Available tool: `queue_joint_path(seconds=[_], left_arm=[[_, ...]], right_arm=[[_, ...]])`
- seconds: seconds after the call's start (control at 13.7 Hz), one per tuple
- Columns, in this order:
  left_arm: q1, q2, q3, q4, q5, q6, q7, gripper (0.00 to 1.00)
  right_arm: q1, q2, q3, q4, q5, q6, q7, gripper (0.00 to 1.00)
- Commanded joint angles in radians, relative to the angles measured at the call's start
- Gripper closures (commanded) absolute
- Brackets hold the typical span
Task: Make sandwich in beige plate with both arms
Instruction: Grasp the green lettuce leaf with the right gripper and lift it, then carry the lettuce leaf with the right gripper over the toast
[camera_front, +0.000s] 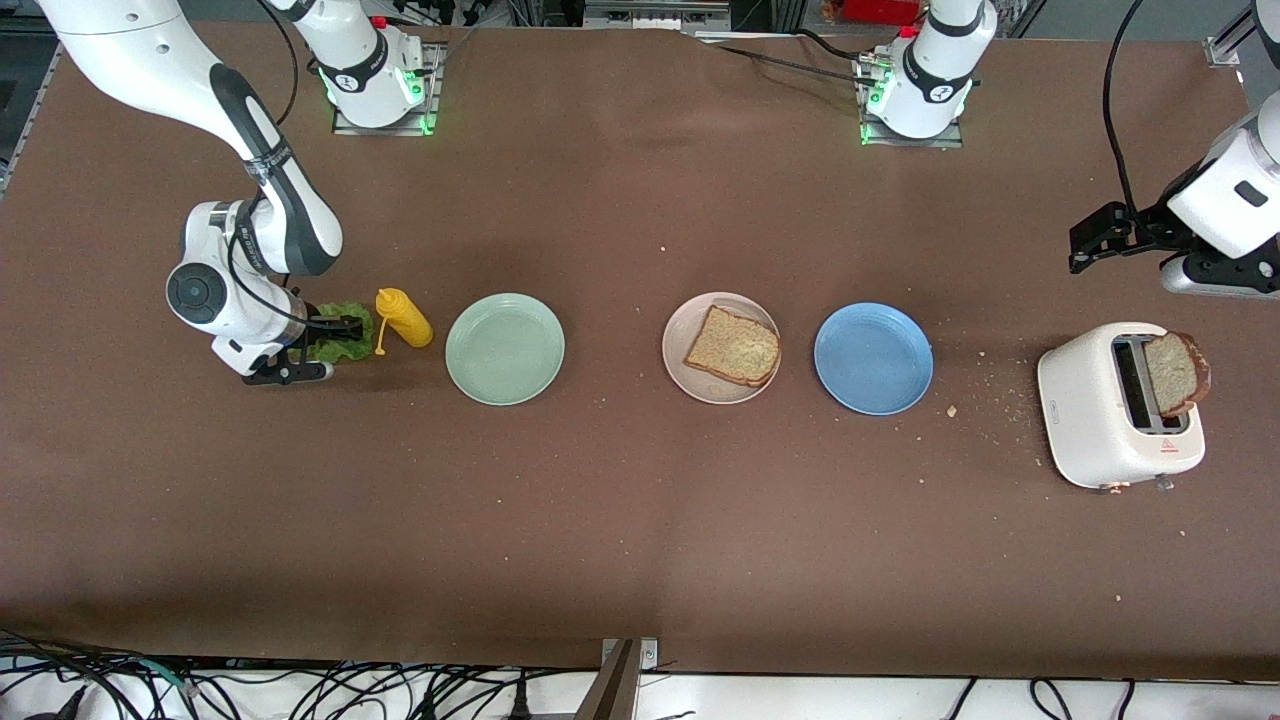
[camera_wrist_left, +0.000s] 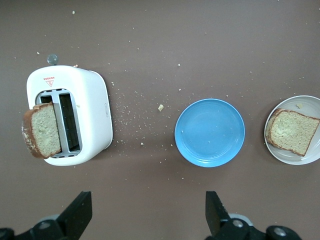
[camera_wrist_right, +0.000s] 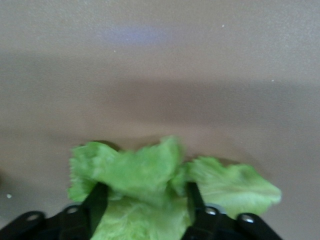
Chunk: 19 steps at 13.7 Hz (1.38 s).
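The right gripper is down on the table near the right arm's end, its jaws straddling the lettuce beside the mustard bottle, not visibly clenched. One bread slice lies on the beige plate mid-table. The left gripper waits released above the toaster.

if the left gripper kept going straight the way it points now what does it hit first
Most likely bare table. The left gripper hangs open, pointing down, over the stretch between the toaster and the blue plate. Only crumbs lie there, though depth is hard to judge, so the toaster's side might be grazed.
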<state>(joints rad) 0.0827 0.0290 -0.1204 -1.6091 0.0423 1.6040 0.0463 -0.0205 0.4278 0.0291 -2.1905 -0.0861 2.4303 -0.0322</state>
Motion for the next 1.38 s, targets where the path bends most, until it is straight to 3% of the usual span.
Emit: queue_joint_path(seconds=[0.0, 0.22, 0.36, 0.73, 1.02, 1.31], left_arm=[[0.008, -0.012, -0.001, 0.002, -0.027, -0.001, 0.006, 0.00], [0.008, -0.012, -0.001, 0.002, -0.027, -0.001, 0.006, 0.00], [0.008, -0.012, -0.001, 0.002, -0.027, -0.002, 0.006, 0.00], [0.008, -0.012, -0.001, 0.002, -0.027, -0.001, 0.006, 0.00], [0.008, -0.012, -0.001, 0.002, -0.027, -0.001, 0.006, 0.00], [0.008, -0.012, -0.001, 0.002, -0.027, -0.001, 0.006, 0.00]], right_arm=[[-0.003, 0.020, -0.002, -0.018, -0.014, 0.042, 0.011, 0.78], [0.007, 0.025, -0.002, -0.017, -0.015, 0.044, 0.008, 1.00], [0.013, -0.022, -0.002, 0.003, -0.021, 0.009, -0.008, 1.00], [0.034, -0.099, 0.003, 0.213, -0.020, -0.353, -0.092, 1.00], [0.043, -0.159, 0.112, 0.382, -0.017, -0.595, -0.080, 1.00], [0.050, -0.202, 0.266, 0.486, -0.004, -0.700, -0.020, 1.00]])
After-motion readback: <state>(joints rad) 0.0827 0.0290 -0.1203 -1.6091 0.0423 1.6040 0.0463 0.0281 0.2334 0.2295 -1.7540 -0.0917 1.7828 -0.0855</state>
